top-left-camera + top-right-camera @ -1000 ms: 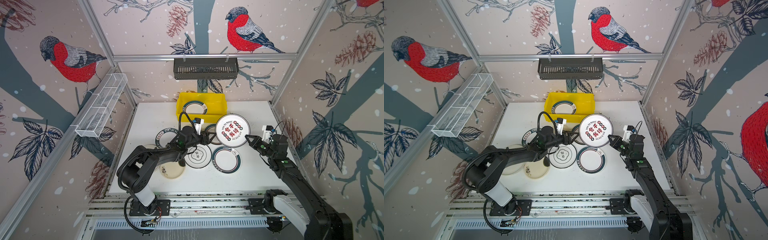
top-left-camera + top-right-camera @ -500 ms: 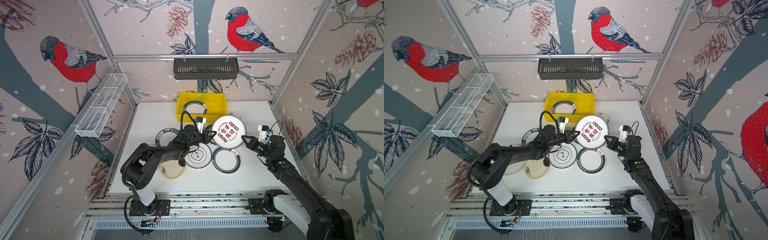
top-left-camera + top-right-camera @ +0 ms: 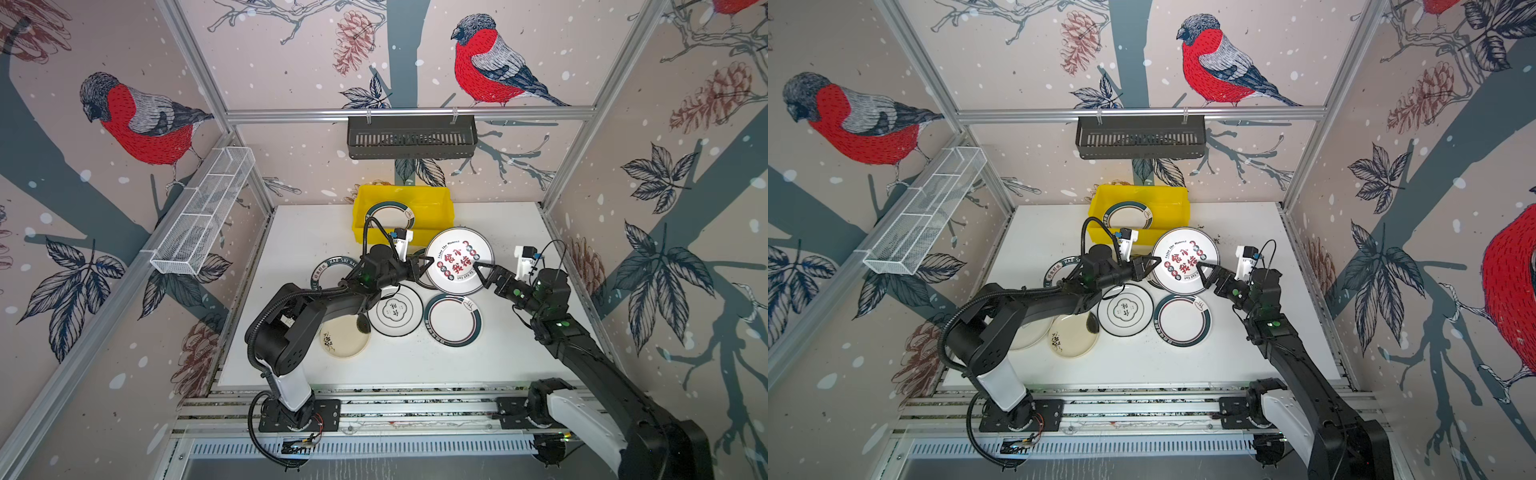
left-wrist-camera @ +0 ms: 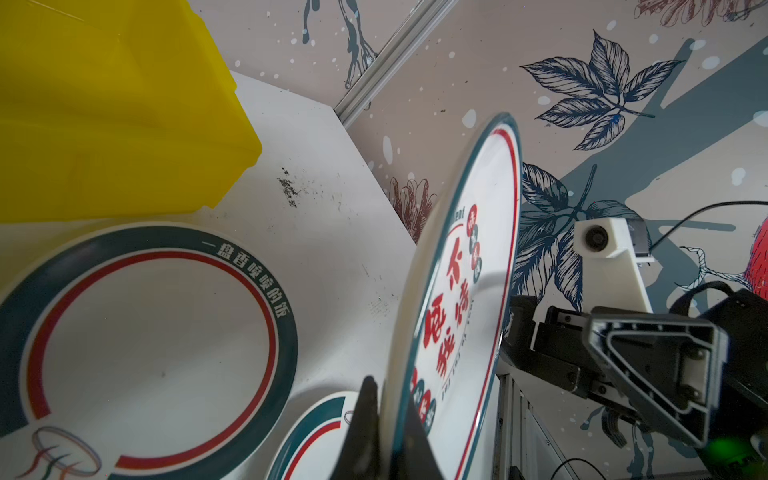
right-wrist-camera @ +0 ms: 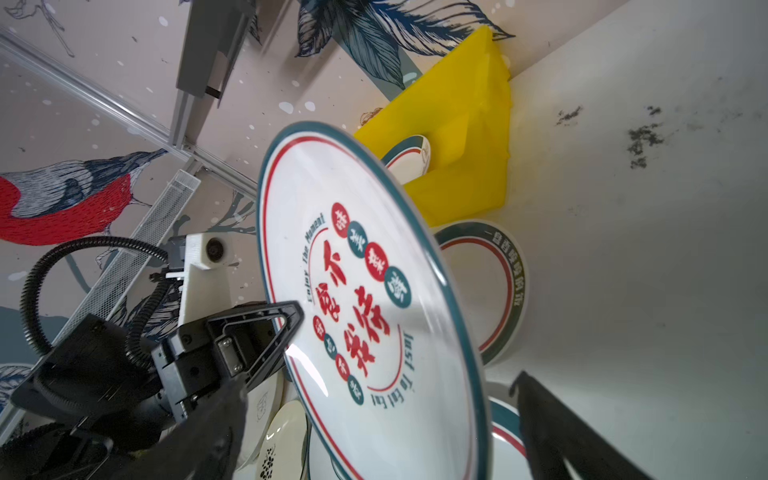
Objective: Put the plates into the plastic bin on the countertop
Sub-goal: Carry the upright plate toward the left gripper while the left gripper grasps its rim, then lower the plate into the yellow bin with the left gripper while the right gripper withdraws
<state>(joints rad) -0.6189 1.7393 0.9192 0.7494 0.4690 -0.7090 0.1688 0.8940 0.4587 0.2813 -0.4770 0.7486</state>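
One speckled countertop (image 3: 511, 357), bird-papered walls (image 3: 291, 62); left jaws tight on plate (image 3: 459, 262), right jaws apart.

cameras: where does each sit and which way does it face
top views: high above the arm bases, looking down on the countertop; left arm shows whole, right arm's elbow is cut off by the bottom edge, left gripper and right gripper at the lettered plate.
left wrist: on the left arm, looking along its shut fingers past the plate to the right gripper.
right wrist: on the right arm, looking between its open fingers at the plate and left arm.
shared: both wrist views show the plate and the yellow bin.
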